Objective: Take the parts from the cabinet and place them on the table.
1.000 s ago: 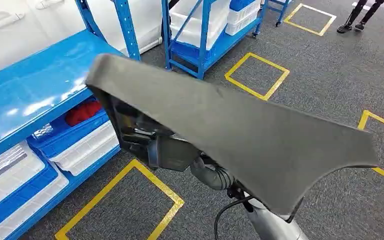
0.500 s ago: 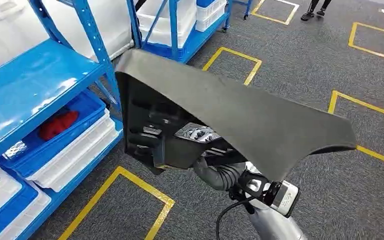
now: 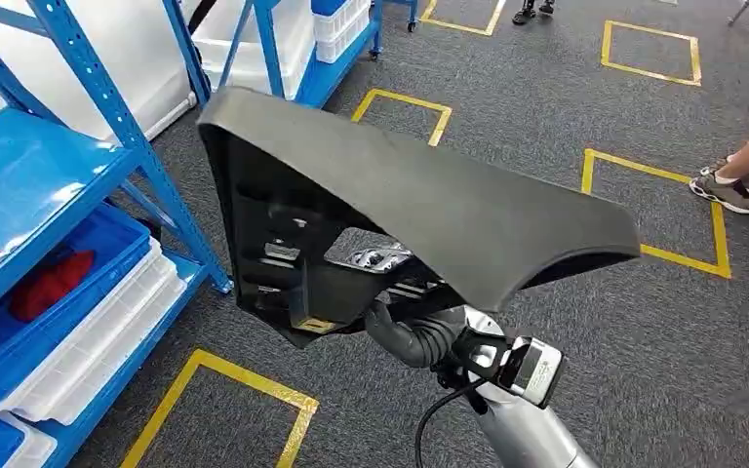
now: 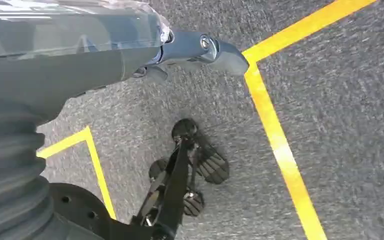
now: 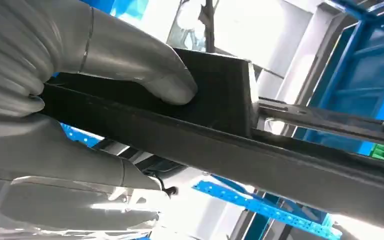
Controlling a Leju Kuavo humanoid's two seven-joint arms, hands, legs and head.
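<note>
Head view shows the large dark grey moulded plastic panel point(image 3: 429, 205), a broad curved part with a ribbed black underside, held up in the air above the grey carpet floor point(image 3: 644, 370), tilted so that its smooth top face slopes toward the right and its open underside faces the blue steel shelving rack point(image 3: 107, 127). Under the panel the right hand point(image 3: 390, 292) grasps it from below, with the silver right arm point(image 3: 517, 429) rising from the lower edge and a black cable hanging beside the wrist. Right wrist view shows the same grasp close up: the thick grey thumb point(image 5: 145, 75) presses on 1 face of the panel's black edge point(image 5: 215, 135), while the other fingers point(image 5: 80, 165) lie against the opposite side, so the hand is clamped on the part. Left wrist view shows the left hand point(image 4: 130, 55) hanging over the carpet with nothing in it; 1 dark finger point(image 4: 205, 47) points outward, but I cannot tell whether the remaining fingers are spread or curled. On the rack's lower level sit a blue plastic bin point(image 3: 78, 292) holding a red object point(image 3: 49, 283), and white plastic trays point(image 3: 107, 341) stacked just beside it. Yellow tape squares point(image 3: 663, 214) mark the carpet, and a person's leg and shoe point(image 3: 731, 185) stand at the right edge.
</note>
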